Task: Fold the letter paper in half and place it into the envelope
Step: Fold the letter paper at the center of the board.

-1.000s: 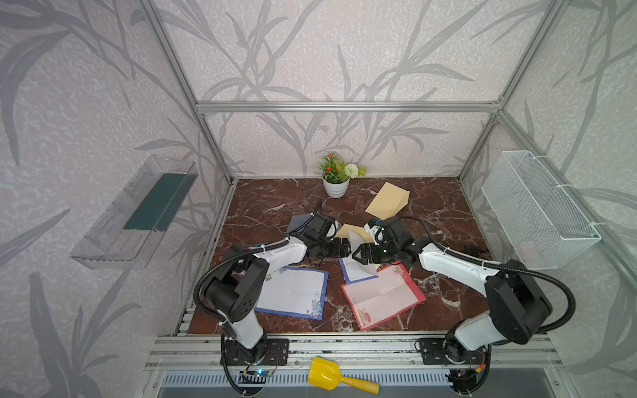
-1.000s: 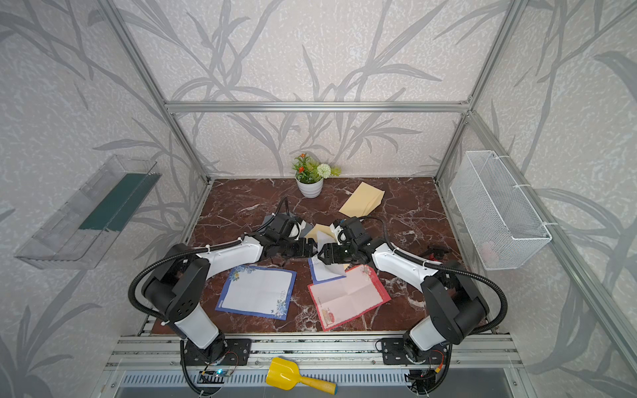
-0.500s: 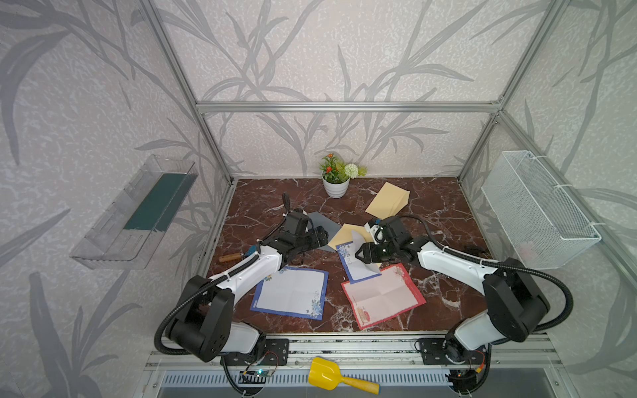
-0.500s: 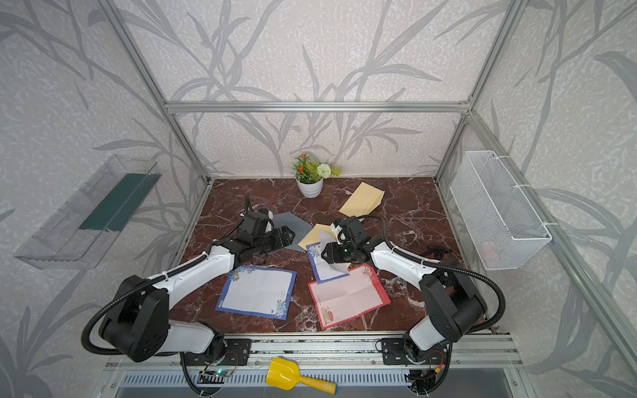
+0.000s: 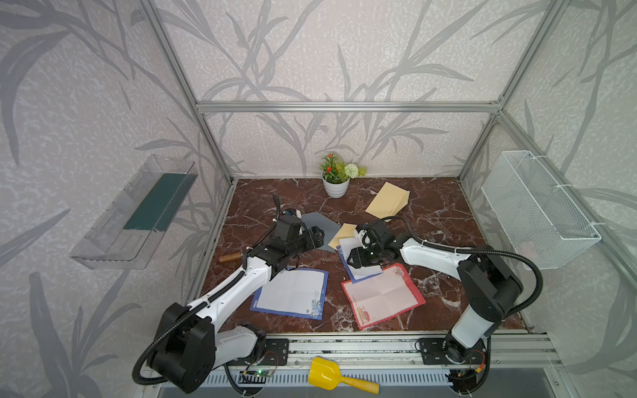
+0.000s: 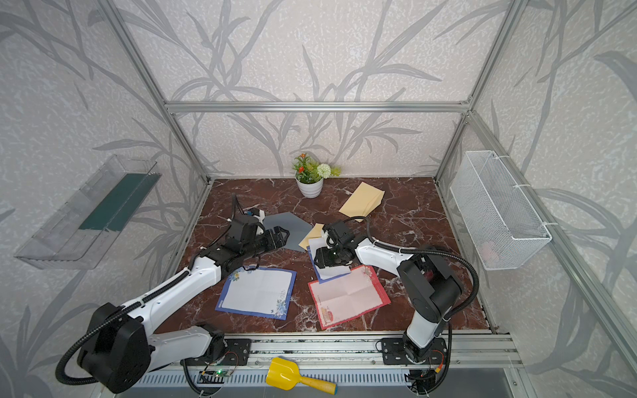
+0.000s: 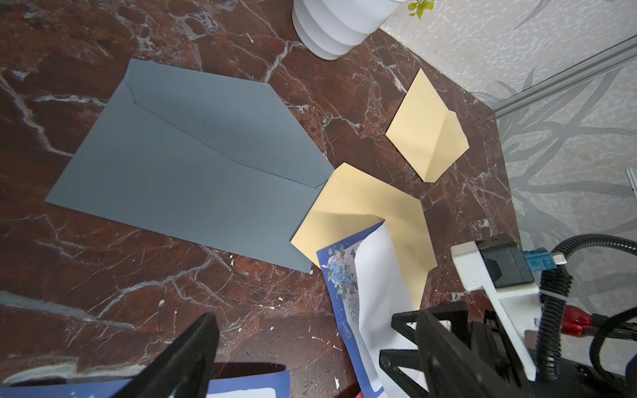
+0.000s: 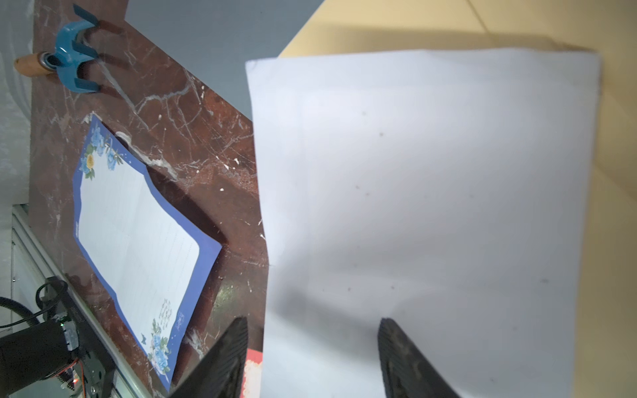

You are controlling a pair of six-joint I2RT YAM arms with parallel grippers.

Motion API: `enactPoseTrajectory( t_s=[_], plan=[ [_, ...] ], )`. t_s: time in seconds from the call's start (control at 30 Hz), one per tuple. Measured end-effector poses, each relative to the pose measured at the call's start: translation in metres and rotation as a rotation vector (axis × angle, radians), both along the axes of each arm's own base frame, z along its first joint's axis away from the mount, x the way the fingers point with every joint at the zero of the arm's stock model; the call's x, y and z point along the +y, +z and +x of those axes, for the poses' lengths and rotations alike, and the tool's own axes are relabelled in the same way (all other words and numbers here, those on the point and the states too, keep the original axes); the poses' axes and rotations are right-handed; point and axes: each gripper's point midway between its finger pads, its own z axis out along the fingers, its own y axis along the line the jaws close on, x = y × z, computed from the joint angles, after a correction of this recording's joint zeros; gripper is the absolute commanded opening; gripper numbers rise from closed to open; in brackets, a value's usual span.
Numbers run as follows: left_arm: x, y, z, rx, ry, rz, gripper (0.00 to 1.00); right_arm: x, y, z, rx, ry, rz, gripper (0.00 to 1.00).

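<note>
my right gripper [image 5: 351, 258], jaws apart, straddles the folded blue-bordered white letter paper [image 8: 413, 189] mid-frame in both top views. the paper's end touches the tan paper envelope [image 7: 362, 203]. my left gripper [image 5: 319, 237], just left of centre, gapes wide.

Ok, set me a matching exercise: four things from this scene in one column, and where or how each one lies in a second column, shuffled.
Things
1. folded blue-bordered letter
2. grey envelope
3. potted plant
4. yellow scoop

Places or states
A. by the back wall
B. on the metal rail in front of the table
C. one end on top of the tan envelope
D. flat on the marble, flap open

Pairs: 1-C, 2-D, 3-A, 4-B
</note>
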Motion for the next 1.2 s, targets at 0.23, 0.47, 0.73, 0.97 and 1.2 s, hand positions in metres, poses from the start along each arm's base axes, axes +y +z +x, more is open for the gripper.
enactPoseTrajectory(
  t_s=[0.23, 0.47, 0.73, 0.97, 1.2],
  plan=[
    [0.004, -0.010, -0.007, 0.025, 0.005, 0.011, 0.89, 0.001, 0.007, 0.011, 0.014, -0.032, 0.056, 0.61],
    [0.004, -0.003, -0.009, 0.007, 0.004, -0.004, 0.89, -0.009, 0.022, 0.034, 0.002, -0.115, 0.142, 0.43],
    [-0.004, -0.002, -0.011, 0.005, -0.025, -0.024, 0.89, -0.017, 0.005, 0.022, 0.041, -0.132, 0.117, 0.25],
    [-0.036, -0.006, -0.011, 0.023, -0.104, -0.013, 0.88, -0.025, -0.014, 0.016, 0.042, -0.138, 0.014, 0.23],
    [-0.072, -0.018, -0.003, 0.043, -0.170, -0.007, 0.88, -0.031, -0.033, 0.012, 0.063, -0.142, -0.046, 0.24]
  ],
)
